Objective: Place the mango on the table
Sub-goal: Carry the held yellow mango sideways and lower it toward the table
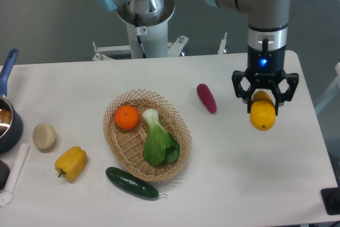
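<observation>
The mango is a smooth yellow-orange oval fruit held between the black fingers of my gripper at the right side of the white table. The gripper is shut on the mango's upper part and points down at a slant. The mango's lower end hangs below the fingers, well above the tabletop; it does not touch the surface.
A wicker basket in the middle holds an orange and a bok choy. A purple eggplant lies left of the gripper. A cucumber, yellow bell pepper, potato and blue pot sit at the left.
</observation>
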Tool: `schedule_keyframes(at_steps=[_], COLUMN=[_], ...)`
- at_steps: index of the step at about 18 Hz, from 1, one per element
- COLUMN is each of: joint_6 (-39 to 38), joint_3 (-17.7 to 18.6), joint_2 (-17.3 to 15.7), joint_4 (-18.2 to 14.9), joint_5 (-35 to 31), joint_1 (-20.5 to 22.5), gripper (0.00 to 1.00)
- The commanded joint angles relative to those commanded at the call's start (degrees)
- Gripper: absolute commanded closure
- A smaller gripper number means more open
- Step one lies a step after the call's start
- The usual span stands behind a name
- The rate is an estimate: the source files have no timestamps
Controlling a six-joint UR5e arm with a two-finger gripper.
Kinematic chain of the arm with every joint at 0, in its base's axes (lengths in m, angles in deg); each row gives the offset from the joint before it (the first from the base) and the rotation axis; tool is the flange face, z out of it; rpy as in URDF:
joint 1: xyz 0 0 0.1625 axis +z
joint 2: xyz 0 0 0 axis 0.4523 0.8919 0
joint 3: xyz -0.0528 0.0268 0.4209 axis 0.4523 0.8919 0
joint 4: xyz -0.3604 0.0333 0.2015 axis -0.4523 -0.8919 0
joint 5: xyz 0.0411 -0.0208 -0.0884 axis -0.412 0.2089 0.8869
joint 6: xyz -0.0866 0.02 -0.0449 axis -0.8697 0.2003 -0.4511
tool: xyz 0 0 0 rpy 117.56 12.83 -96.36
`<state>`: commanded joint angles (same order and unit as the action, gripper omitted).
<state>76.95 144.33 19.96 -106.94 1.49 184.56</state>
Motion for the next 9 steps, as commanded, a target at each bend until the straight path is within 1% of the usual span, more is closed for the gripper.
schedule_keyframes(at_steps=[1,8,9], joint_6=[0.0,0.3,0.3], joint_3=[0.6,1.0,1.7], joint_2=[-0.2,-0.5,-0.7], joint_4=[0.0,-0.1,0.0], joint_5=[-0.1,-0.1,-0.3], joint_1=[0.0,0.3,0.3], gripper=[0.6,0.6,0.6])
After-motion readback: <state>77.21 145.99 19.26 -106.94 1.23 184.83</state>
